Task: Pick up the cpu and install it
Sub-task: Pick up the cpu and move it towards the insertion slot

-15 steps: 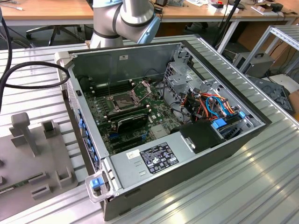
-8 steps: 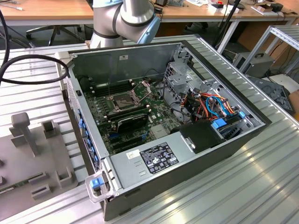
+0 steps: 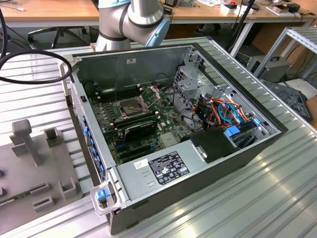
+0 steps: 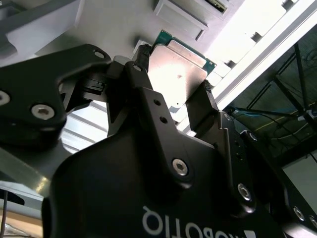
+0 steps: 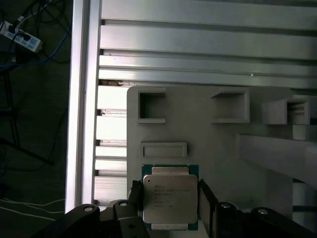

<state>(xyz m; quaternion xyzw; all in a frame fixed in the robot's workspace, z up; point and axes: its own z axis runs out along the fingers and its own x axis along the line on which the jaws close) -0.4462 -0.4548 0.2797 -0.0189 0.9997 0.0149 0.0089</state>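
Grey fixture tray (image 5: 208,139) directly below the claw (image 5: 171,199), cpu (image 5: 170,193) between its fingers (image 5: 207,201).

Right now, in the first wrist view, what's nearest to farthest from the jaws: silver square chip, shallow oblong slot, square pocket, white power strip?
1. Silver-topped square cpu: between the jaws.
2. Shallow oblong grey slot: just beyond it.
3. Square grey pocket: further out.
4. White power strip: far off.

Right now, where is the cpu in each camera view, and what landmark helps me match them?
First wrist view: the cpu between the fingers of the gripper, grey fixture plate behind it.
Second wrist view: the cpu, metal top showing, gripped at two opposite edges.
Exterior view: the arm is cut by the top edge.
Shared landmark: the slatted metal table.
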